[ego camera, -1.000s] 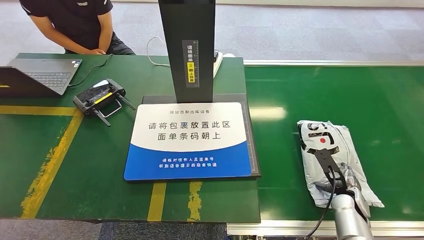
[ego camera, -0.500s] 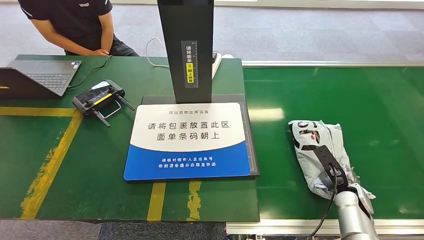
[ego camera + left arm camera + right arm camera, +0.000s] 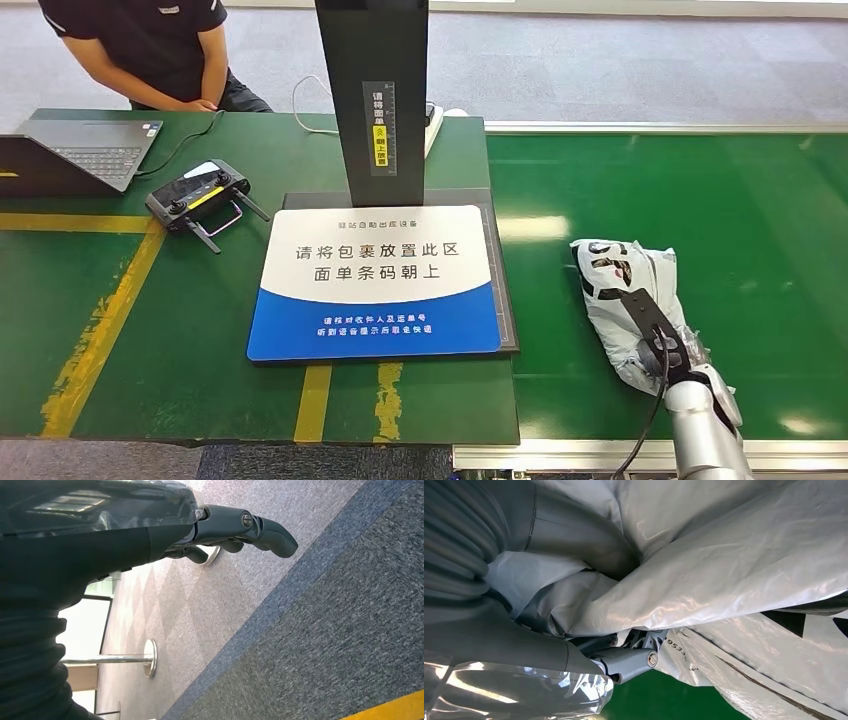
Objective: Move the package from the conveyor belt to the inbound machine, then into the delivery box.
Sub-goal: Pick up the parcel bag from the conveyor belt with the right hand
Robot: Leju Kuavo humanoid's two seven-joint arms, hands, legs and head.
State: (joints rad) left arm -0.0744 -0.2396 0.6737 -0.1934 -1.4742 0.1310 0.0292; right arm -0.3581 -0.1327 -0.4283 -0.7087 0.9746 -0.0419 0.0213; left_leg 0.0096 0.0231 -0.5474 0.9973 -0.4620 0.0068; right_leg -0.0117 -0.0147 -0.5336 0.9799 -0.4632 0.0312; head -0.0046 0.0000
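Your package (image 3: 620, 300), a crumpled grey-white poly bag with black print, lies at the lower right of the head view on the green conveyor belt (image 3: 760, 200), just right of the bench (image 3: 150, 330); the right robot hand (image 3: 668, 352) is clamped on its near end, and in the right wrist view the plastic (image 3: 724, 570) bunches between the thick grey thumb and the darker fingers (image 3: 629, 662), with green belt under it. The silver right arm (image 3: 705, 440) comes up from the bottom edge at the lower right, a black cable running along it.

Left of the package, in the frame's middle, you have the inbound machine: a white-and-blue placement mat (image 3: 378, 282) with a black post (image 3: 372, 90) rising behind it; nothing lies between package and mat but the bench edge. Further left sit a black remote controller (image 3: 200, 195) and a laptop (image 3: 85, 150); a person (image 3: 150, 50) sits at the upper left behind the bench.

The left robot hand (image 3: 225, 530) hangs over carpeted floor (image 3: 325, 630), fingers loosely curled and holding nothing.
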